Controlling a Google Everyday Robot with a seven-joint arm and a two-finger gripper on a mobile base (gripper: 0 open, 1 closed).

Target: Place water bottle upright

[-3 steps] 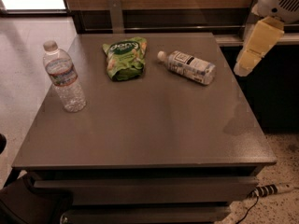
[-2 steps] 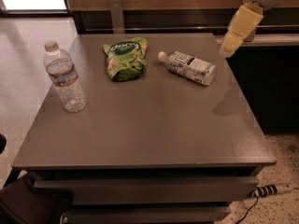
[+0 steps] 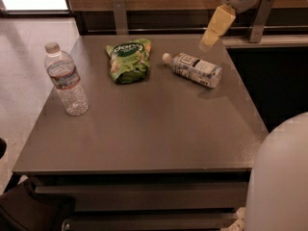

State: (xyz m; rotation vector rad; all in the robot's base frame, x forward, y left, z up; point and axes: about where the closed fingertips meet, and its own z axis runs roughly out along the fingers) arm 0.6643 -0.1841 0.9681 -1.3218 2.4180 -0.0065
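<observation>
Water bottle lies on side on table, untouched. Gripper hovers just beyond it, holding nothing; open-or-closed state: cannot tell. Grasp, uprighting left.

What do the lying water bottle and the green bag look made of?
Water bottle: clear glossy plastic, see-through body, white label. Green bag: crinkled shiny film, probably plastic. Gripper hangs over the far right edge of the table, touching neither.

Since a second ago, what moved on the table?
The claw swung from the table's right side toward the back, nearer the lying water bottle. A pale rounded shape appeared bottom right. The water bottle, standing bottle and green bag stayed put.
</observation>
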